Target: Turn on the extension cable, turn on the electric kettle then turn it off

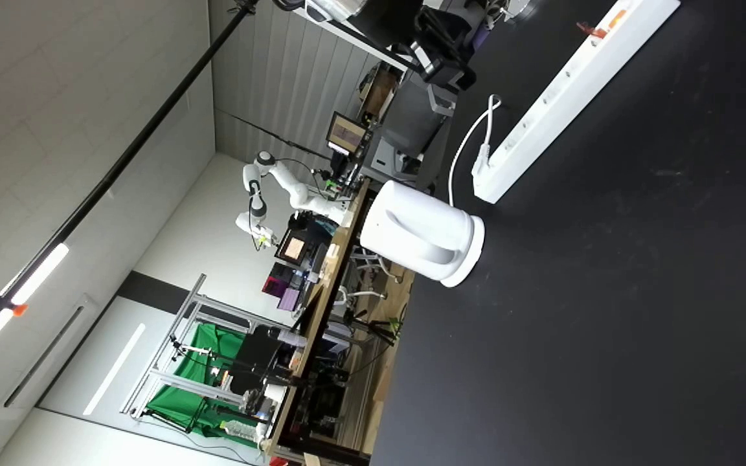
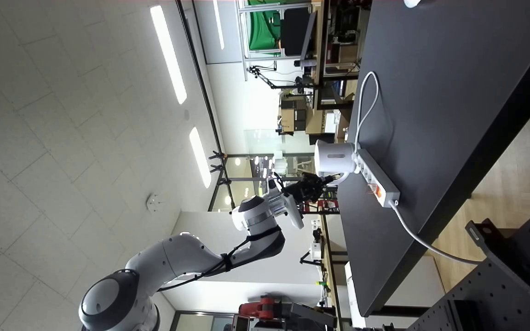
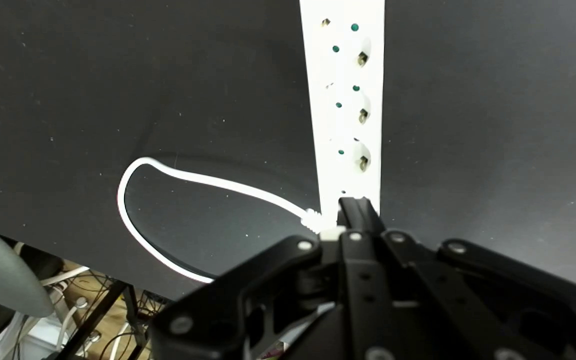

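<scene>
The power strip lies on the table, orange-red switch toward the edge its cord crosses, electric kettle near the strip's other end; the clenched, empty gripper should presumably press that switch straight down.

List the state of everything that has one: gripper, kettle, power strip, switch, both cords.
gripper: shut, holding nothing
electric kettle: upright on the table; on or off, can't tell
extension cable: lying flat on the table
orange switch: on or off, can't tell
looped cord: plugged into the extension cable
supply cord: runs off the table, far end hidden
</scene>
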